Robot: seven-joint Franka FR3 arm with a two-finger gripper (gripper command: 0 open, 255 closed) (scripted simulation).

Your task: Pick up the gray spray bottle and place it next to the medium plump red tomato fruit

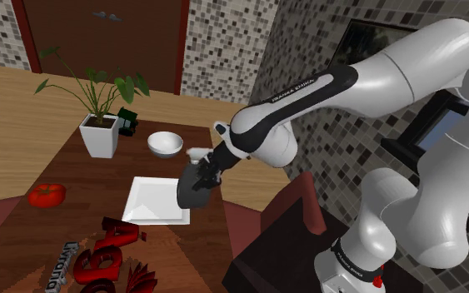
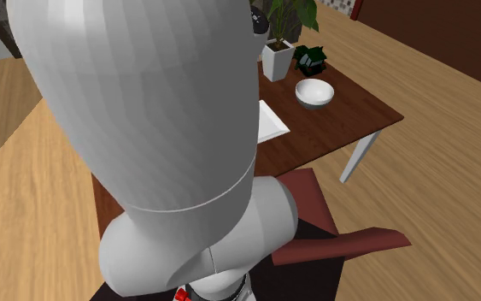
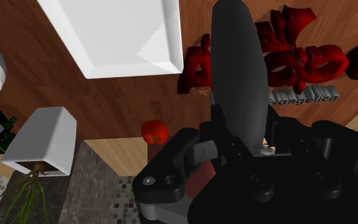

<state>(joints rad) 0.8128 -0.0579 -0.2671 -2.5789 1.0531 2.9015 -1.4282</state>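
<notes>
**Shoulder view.** The white arm (image 1: 307, 100) extends over the dark wooden tabletop (image 1: 99, 179). Its black gripper (image 1: 201, 175) is pinched on the dark grey spray bottle (image 1: 191, 193), which hangs clear of the wood. The bottle is over the edge of the white square plate (image 1: 153, 200) that faces the stand, and the plate lies about mid-tabletop. The red tomato (image 1: 47, 194) rests at the tabletop's edge on this view's left — well apart from the bottle, with the plate between them. A white bowl (image 1: 165, 144) stands beyond the plate, toward the far edge. A potted plant (image 1: 99, 133) in a white pot occupies the far corner, with a small dark green object (image 1: 127, 119) just beside it. Red lettering (image 1: 99, 258) lies toward the near edge.

**Wrist view.** The bottle's long dark body runs out from between the fingers. Tomato, plate and lettering lie on the tabletop below.

**Second exterior view.** The arm's white shell fills the foreground — bowl, pot and one plate corner show behind it. A red-brown chair (image 2: 341, 239) stands by the table's side.
</notes>
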